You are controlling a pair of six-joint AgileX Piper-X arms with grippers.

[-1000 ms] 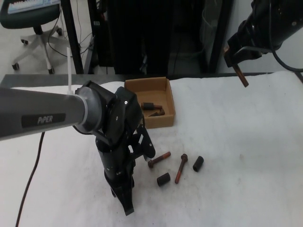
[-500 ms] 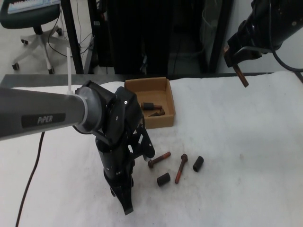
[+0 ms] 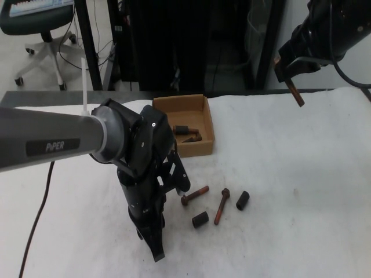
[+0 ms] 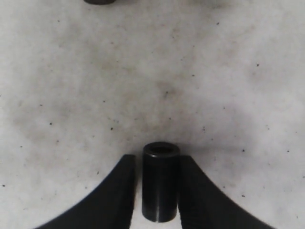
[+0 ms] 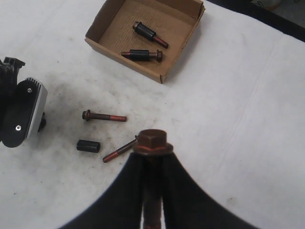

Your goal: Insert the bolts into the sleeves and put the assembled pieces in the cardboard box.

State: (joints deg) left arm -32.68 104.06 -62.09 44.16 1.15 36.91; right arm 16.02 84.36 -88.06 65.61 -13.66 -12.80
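Left wrist view: black sleeve (image 4: 161, 186) pinched between the fingers of the left gripper (image 4: 157, 159), long axis along the fingers, open bore facing out over the white table (image 4: 167, 71). Short, smooth, dark cylinder. From the high view, that gripper low at lower centre-left. Rusty bolt (image 3: 297, 92) clamped in the right gripper (image 5: 152, 156), raised at upper right, slanting, well apart from the sleeve. Probably next: closing that gap, bolt axis lined up with bore. Cardboard box (image 3: 182, 99) between them, mid-frame.
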